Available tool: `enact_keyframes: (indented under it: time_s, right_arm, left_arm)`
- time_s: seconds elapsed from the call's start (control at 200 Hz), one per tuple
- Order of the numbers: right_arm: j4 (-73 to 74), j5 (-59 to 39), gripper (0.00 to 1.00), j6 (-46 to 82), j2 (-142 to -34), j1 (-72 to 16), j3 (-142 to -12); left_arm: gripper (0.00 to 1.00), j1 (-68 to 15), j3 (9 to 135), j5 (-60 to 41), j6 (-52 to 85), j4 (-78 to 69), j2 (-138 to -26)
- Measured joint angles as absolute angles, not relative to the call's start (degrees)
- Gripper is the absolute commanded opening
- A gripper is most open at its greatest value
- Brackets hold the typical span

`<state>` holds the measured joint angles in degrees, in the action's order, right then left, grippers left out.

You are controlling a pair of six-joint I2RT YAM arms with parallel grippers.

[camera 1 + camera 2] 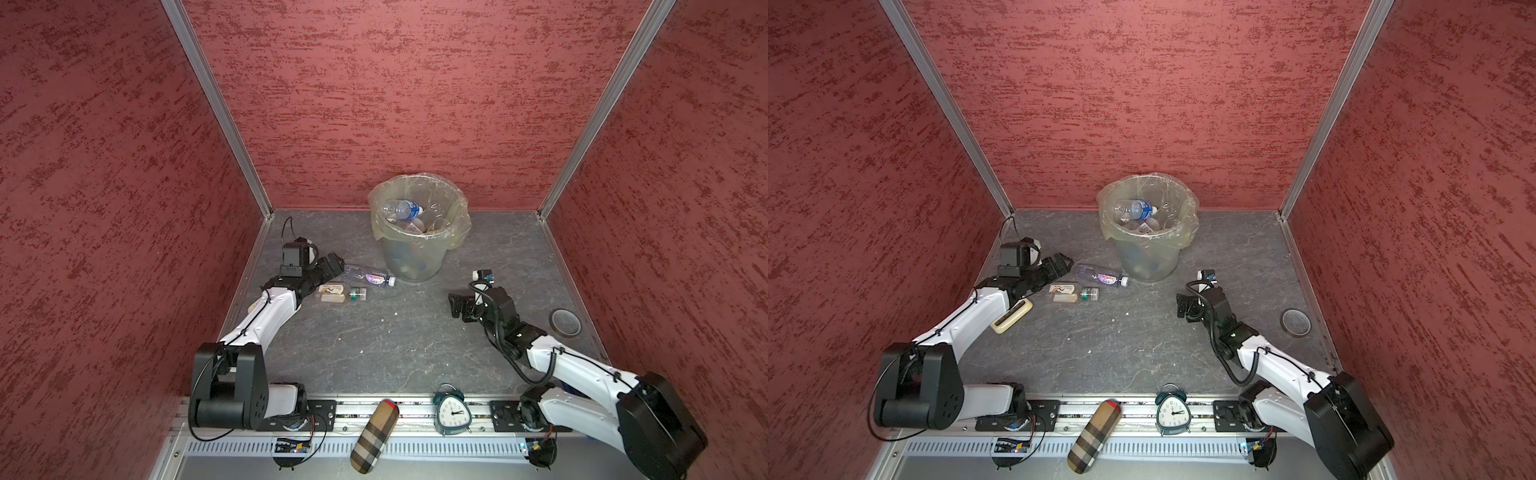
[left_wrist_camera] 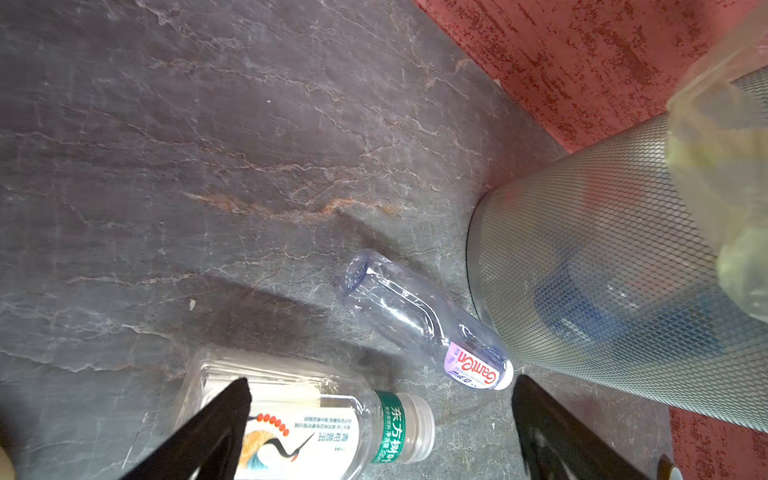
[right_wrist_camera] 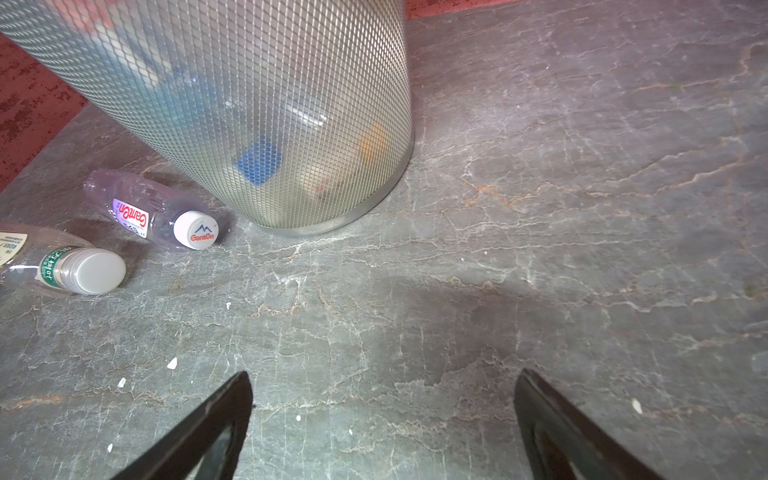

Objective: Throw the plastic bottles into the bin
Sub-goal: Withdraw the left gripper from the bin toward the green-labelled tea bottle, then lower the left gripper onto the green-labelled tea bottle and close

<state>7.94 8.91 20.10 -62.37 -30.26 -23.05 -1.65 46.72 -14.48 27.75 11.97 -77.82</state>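
A: Where is the left gripper (image 1: 336,266), and what has it got?
B: Take the table (image 1: 395,345) as a clock face with the back wall at twelve, and it sits at about ten o'clock. Its jaws are spread wide with nothing between them.
A: And the bottles outside the bin (image 1: 409,262)?
B: Two lie on their sides. The pink-label bottle (image 1: 369,276) is at three o'clock of that gripper, its clear base just beside it and its white cap pointing on towards three. The beige-label bottle (image 1: 337,293), with a green band at its neck, lies at about five o'clock of the gripper, just beside the first bottle.
A: Touching the gripper?
B: Cannot tell. In the left wrist view one black finger (image 2: 208,432) overlaps the beige-label bottle, but whether it rests on it is not clear.
A: The bin?
B: At twelve o'clock of the table, upright near the back wall, at about two o'clock of the left gripper. The pink-label bottle's cap end is near its foot. Several bottles lie inside, a blue-label bottle (image 1: 404,209) on top.
A: The right gripper (image 1: 457,306)?
B: At three o'clock of the table, opened fully and empty. The two loose bottles lie at nine o'clock of it, well apart, and the bin at eleven
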Motion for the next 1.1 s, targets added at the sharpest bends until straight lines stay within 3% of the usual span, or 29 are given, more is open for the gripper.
enact_keyframes:
  time_s: [0.456,1.102]
  right_arm:
    - [8.01,8.58,0.99,20.1,-62.65,-30.26,-23.05]
    - [7.99,8.58,0.99,19.99,-62.65,-30.26,-23.05]
  left_arm:
    - [0.96,-1.63,49.06,-15.03,27.83,6.42,-89.95]
    - [0.96,-8.32,45.23,-14.46,27.16,11.88,-82.21]
